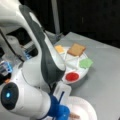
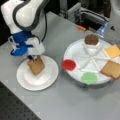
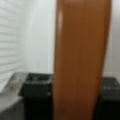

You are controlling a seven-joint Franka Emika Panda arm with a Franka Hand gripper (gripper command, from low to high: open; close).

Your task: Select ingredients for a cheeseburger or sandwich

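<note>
In a front view the arm fills the left side and its gripper (image 1: 65, 113) sits low at the bottom, over the white plate (image 1: 87, 105), where a tan edge of the toast (image 1: 74, 116) shows just beside the blue fingers. Behind it the divided tray (image 1: 83, 72) holds a second toast (image 1: 76, 49), the cheese (image 1: 59, 49), the green leaf (image 1: 86, 63) and the red disc (image 1: 72, 76), each in its own section.

In a front view from the opposite side, the gripper (image 2: 33, 58) is closed on the top edge of the toast (image 2: 36, 66), which hangs tilted with its lower part over, perhaps touching, the plate (image 2: 27, 80) on the left. The tray (image 2: 75, 72) on the right carries the patty (image 2: 91, 39) at the far side, cheese (image 2: 113, 51), second toast (image 2: 112, 69), leaf (image 2: 89, 78) and disc (image 2: 68, 64).

The wrist view shows the toast (image 3: 80, 60) edge-on between the dark fingers (image 3: 37, 100), with a pale, partly ribbed surface behind.

The step appears to be laying the bottom slice. Done well, the toast should land flat near the plate's middle, lowered until it rests before release, so it does not tip or slide.
</note>
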